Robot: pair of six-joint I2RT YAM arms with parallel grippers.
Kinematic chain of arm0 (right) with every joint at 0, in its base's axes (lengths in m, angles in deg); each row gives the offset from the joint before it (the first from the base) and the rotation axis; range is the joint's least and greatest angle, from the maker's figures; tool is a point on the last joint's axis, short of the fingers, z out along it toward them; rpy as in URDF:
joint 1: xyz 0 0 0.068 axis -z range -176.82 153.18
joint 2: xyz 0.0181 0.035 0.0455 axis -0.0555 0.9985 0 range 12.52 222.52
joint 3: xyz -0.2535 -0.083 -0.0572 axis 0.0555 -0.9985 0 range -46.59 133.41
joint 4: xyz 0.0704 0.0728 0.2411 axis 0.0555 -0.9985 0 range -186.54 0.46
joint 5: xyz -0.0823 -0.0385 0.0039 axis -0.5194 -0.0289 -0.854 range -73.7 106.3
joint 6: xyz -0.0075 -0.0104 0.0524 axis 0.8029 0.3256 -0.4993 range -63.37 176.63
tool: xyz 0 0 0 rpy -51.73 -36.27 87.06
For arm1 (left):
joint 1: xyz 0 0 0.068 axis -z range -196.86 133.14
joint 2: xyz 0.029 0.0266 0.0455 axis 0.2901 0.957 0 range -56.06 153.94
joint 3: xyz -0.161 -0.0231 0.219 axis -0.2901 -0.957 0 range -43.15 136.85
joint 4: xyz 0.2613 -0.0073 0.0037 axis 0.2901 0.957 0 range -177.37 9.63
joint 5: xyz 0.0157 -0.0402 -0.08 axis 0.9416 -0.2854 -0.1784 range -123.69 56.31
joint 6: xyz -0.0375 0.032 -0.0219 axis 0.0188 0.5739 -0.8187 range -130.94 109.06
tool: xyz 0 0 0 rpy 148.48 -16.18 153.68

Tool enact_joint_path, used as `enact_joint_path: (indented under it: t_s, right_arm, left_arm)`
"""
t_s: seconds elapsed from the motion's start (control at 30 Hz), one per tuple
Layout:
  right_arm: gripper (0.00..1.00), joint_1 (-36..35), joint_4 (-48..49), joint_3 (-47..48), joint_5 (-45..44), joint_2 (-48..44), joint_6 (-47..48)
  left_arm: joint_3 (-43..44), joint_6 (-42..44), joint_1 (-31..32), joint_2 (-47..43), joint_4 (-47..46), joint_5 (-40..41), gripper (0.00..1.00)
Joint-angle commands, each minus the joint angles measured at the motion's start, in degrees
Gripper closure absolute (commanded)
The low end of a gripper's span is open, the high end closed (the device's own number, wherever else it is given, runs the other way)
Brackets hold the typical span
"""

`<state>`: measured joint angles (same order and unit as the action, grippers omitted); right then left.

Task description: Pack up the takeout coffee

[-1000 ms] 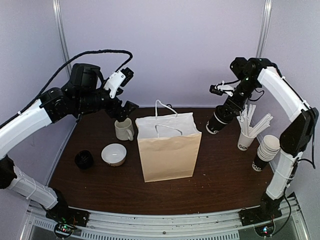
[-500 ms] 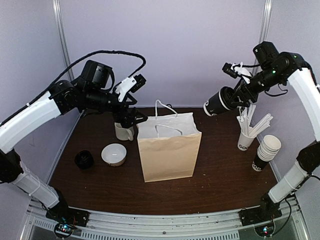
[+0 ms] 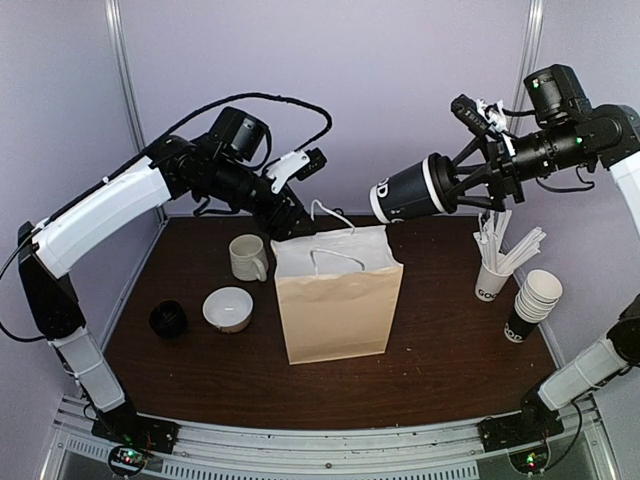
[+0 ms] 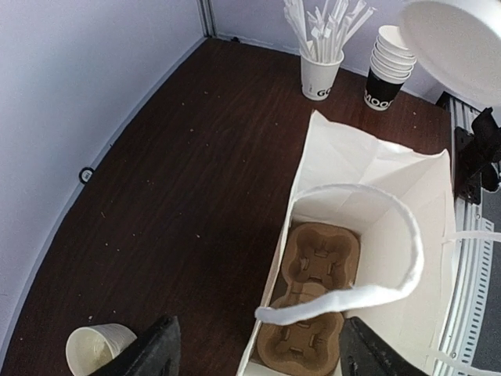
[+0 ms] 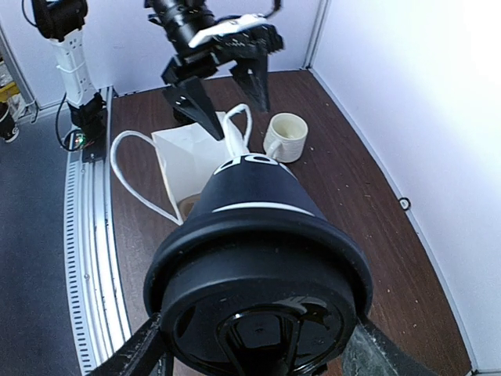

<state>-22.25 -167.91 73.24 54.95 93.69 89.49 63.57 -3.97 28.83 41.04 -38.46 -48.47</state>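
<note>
The takeout coffee (image 3: 412, 191), a black cup with a black dome lid, lies on its side in the air, up and to the right of the white paper bag (image 3: 338, 300). My right gripper (image 3: 452, 184) is shut on its lid end; the lid (image 5: 258, 301) fills the right wrist view between both fingers (image 5: 129, 354). My left gripper (image 3: 292, 218) is open at the bag's back left corner. In the left wrist view its fingers (image 4: 153, 354) straddle the bag's edge and the end of one white handle (image 4: 368, 291). A brown cup carrier (image 4: 311, 309) lies inside the bag.
A cream mug (image 3: 248, 257), a white bowl (image 3: 228, 307) and a small black round object (image 3: 168, 319) stand left of the bag. A cup of white stirrers (image 3: 494, 268) and a stack of paper cups (image 3: 530, 303) stand at the right.
My right arm has lifted the cup up, tipping it further onto its side. My left gripper has moved right from above the mug to the bag's back left corner.
</note>
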Motion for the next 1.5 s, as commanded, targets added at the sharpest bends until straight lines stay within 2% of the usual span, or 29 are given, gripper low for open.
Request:
enact_joint_path:
  t_s: [0.0, 0.13, 0.23, 0.33, 0.47, 0.57, 0.67, 0.73, 0.9, 1.2, 1.47]
  right_arm:
    - [0.3, -4.62, 1.19, -0.71, 0.05, 0.18, -0.81]
    - [0.3, -9.0, 1.19, -1.5, -2.68, 1.1, -0.2]
    - [0.3, -11.34, 0.86, -1.45, -4.61, 2.1, 0.28]
    - [0.3, -12.94, 0.88, -0.91, -6.61, 3.65, 0.36]
    - [0.3, -15.17, 1.2, -0.12, -9.65, 5.89, 0.27]
    - [0.3, -17.0, 0.85, 0.53, -11.3, 7.62, 0.59]
    - [0.3, -18.43, 0.77, 1.02, -13.06, 8.95, 0.94]
    - [0.3, -19.31, 0.41, 1.74, -14.43, 9.93, 1.25]
    - [0.31, -22.02, -0.09, 3.09, -18.92, 11.76, 2.23]
    - [0.31, -27.16, 0.9, 3.62, -26.14, 15.01, 4.34]
    - [0.31, -31.62, 2.31, -1.22, -34.59, 14.77, 6.6]
  left_arm:
    - [3.26, 1.1, -0.34, 2.11, 4.13, -0.79, 0.28]
    - [4.19, 1.82, -0.34, 3.49, 5.81, 0.92, 0.31]
    - [6.0, 2.76, -0.34, 4.92, 7.91, 0.33, 0.39]
    - [7.41, 3.38, -0.34, 6.17, 9.09, -0.57, 0.51]
    - [8.19, 4.02, -0.34, 6.9, 9.58, -2.39, 0.57]
    - [8.65, 4.34, -0.34, 7.11, 10.29, -4.47, 0.69]
    - [8.51, 4.46, -0.34, 7.11, 10.38, -4.65, 0.92]
    - [8.42, 4.46, -0.34, 7.14, 10.38, -4.66, 0.99]
    - [8.41, 2.91, -0.34, 6.18, 10.35, -6.83, 1.0]
    - [5.9, -3.78, -0.13, 1.3, 6.42, -4.83, 1.0]
    - [4.38, -6.2, 4.82, -0.51, 6.54, -1.69, 1.0]
